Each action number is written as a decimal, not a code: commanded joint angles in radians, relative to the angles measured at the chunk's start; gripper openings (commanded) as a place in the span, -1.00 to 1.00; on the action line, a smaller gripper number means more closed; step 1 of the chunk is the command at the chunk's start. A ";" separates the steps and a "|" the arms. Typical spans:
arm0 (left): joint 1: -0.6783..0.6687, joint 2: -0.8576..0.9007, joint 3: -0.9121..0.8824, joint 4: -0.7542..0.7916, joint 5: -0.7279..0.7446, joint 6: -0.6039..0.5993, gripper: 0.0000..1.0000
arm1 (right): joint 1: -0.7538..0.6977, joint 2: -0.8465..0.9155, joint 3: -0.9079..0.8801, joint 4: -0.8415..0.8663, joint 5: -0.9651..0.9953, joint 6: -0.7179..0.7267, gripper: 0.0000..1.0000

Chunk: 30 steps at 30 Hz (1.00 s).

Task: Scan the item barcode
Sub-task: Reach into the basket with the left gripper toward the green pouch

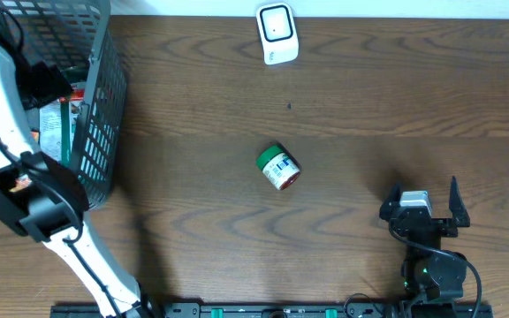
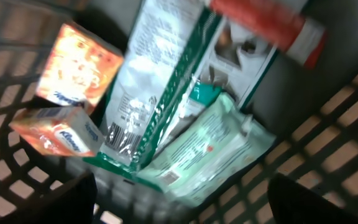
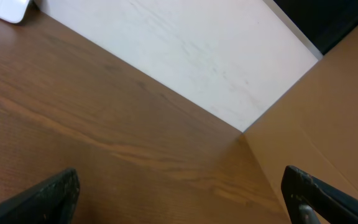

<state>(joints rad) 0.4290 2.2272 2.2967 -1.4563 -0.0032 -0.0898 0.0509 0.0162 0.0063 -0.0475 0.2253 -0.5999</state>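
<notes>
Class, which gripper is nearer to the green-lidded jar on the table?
Right. The right gripper is open, off to the right of the jar and nearer the table's front edge. The left gripper is inside the basket at the far left, farther away.

The small round jar [image 1: 278, 168] lies on its side on the bare wood near the middle of the table [image 1: 396, 97], touching nothing. It has a green lid, a white label with green and dark print round the body, and a red band at the base end. The lid points far-left, the red end near-right. The scanner [image 1: 277, 34] is a white block with rounded corners and a dark-outlined window on its face, lying slightly tilted at the table's far edge, well apart from the jar and almost straight beyond it
</notes>
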 commanded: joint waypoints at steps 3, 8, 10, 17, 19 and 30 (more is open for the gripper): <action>0.002 0.091 -0.004 -0.052 -0.005 0.206 0.77 | 0.007 -0.002 0.000 -0.004 0.010 -0.011 0.98; 0.002 0.168 -0.004 -0.101 0.096 0.284 0.86 | 0.007 -0.002 0.000 -0.004 0.010 -0.011 0.98; 0.002 0.191 -0.004 -0.117 0.168 0.333 0.86 | 0.007 -0.002 0.000 -0.004 0.009 -0.011 0.99; 0.002 0.243 -0.019 -0.140 0.199 0.351 0.85 | 0.007 -0.002 0.000 -0.004 0.010 -0.011 0.98; 0.002 0.243 -0.042 -0.135 0.199 0.351 0.83 | 0.007 -0.002 0.000 -0.004 0.010 -0.011 0.99; 0.002 0.243 -0.074 -0.097 0.200 0.320 0.50 | 0.007 -0.002 0.000 -0.004 0.010 -0.011 0.98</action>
<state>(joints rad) 0.4301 2.4264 2.2318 -1.5532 0.1822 0.2340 0.0509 0.0162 0.0063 -0.0475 0.2253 -0.6003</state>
